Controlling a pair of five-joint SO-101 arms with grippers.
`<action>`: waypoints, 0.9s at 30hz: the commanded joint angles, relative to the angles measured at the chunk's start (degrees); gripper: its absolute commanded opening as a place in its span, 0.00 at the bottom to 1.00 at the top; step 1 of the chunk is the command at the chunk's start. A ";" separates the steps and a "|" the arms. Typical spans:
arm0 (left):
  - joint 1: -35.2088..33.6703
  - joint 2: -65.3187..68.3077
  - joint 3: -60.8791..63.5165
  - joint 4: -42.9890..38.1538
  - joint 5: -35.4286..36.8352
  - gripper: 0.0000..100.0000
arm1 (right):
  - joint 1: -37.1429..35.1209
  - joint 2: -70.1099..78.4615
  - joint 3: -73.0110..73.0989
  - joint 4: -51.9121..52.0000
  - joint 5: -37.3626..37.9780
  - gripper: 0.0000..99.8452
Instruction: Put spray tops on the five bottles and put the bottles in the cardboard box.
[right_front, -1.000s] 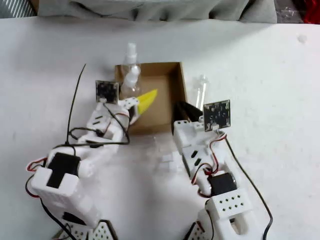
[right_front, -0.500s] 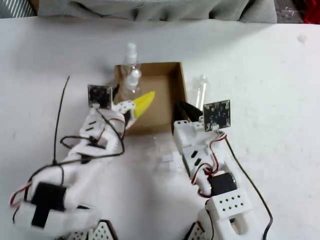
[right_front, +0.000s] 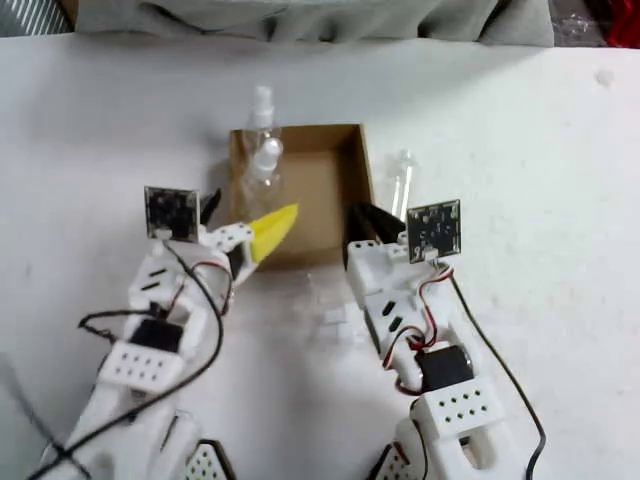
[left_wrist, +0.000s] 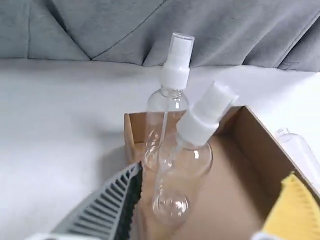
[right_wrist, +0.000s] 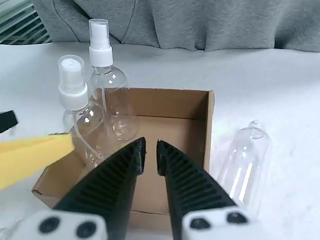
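In the cardboard box 1 capped bottle stands upright near the upright capped bottle at its far wall. 1 uncapped bottle lies just beside the box. My left gripper is spread wide at the box's near corner. My right gripper has its jaws nearly pressed together.

My left fingers are yellow and ribbed grey, my right fingers ribbed black. The cardboard box is brown, the spray tops white.

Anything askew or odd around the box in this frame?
Yes: one uncapped bottle beside the cardboard box lies on its side, unlike the upright capped bottles in it. Nothing looks spilled or broken.
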 joint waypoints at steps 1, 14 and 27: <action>-0.57 -12.35 -0.44 12.40 -0.09 0.38 | 0.22 -0.75 -0.53 -1.36 -0.26 0.02; -0.57 -41.10 -0.35 48.35 0.00 0.38 | 1.36 -1.27 -0.70 -0.22 2.20 0.02; -0.40 -48.13 11.08 50.55 0.09 0.38 | 11.65 -1.36 -9.23 35.30 27.34 0.02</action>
